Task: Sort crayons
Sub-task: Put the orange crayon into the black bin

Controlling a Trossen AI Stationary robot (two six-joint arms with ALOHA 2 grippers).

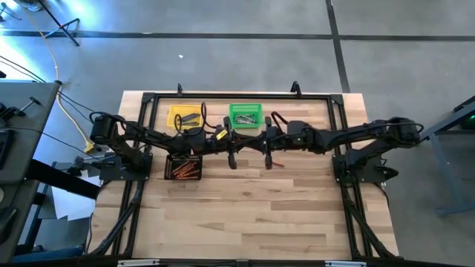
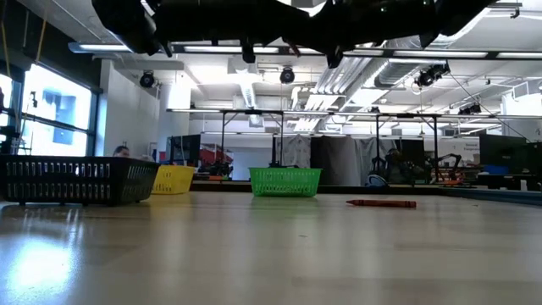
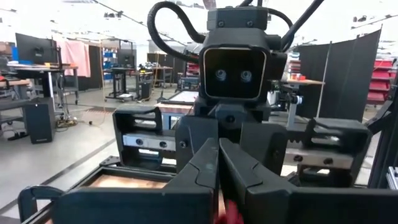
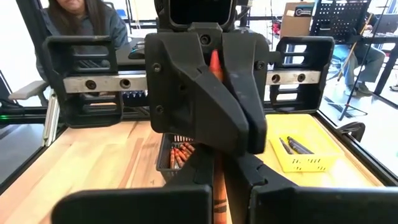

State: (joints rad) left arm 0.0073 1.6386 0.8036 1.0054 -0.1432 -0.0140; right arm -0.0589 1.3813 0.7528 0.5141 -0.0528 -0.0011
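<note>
My two grippers meet fingertip to fingertip above the table's middle, left gripper [image 1: 242, 142] and right gripper [image 1: 257, 142]. Both are shut on one orange-red crayon [image 4: 214, 62]. In the left wrist view my left gripper [image 3: 219, 163] is shut, with a bit of red crayon [image 3: 230, 214] under it. Another red crayon [image 2: 381, 203] lies flat on the table below the right arm. The black mesh bin [image 1: 184, 167] holds several orange-red crayons. The yellow bin [image 1: 185, 116] holds a few grey ones [image 4: 295, 146]. My left gripper pinches the orange-red crayon between its two fingers [image 4: 186, 99], coming level from the table's left. One end of the crayon [image 4: 214, 61] sticks out past them. The crayon is clear of the table. My right gripper pinches the same crayon between its own two fingers [image 4: 249, 177], coming level from the table's right. An orange strip of the crayon [image 4: 219, 199] shows in the slit between them. The left gripper's fingers hide the middle of the crayon.
A green bin [image 1: 245, 115] stands at the far middle, right of the yellow one. A black frame [image 1: 237, 96] runs around the table's edges. The near half of the wooden table [image 1: 245, 222] is bare wood. A person [image 4: 81, 22] sits beyond the table's left side.
</note>
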